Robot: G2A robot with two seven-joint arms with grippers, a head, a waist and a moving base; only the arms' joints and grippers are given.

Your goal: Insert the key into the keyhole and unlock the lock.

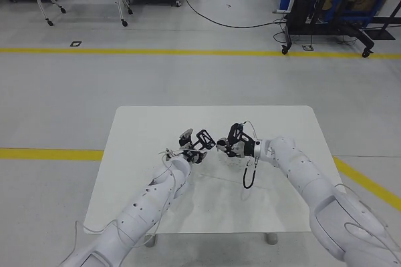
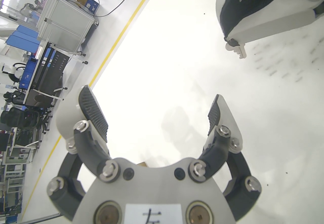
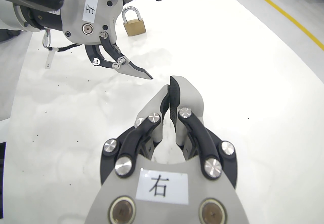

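Pinches the key [image 2: 239, 51] in the clamped right gripper [image 3: 169, 87], facing the wide-spread, empty left gripper [image 2: 152, 93]. Leaves the lock [image 3: 133, 23] untouched, shackle shut, close by the left gripper. Seemingly has insertion and turning yet to do.

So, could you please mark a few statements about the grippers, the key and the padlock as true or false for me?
1. The left gripper is open and empty. True.
2. The right gripper is shut on the key. True.
3. The key is in the keyhole. False: it is held in the air, away from the padlock.
4. The padlock's shackle is closed. True.
5. The left gripper holds the padlock. False: the padlock rests on the table, not gripped.
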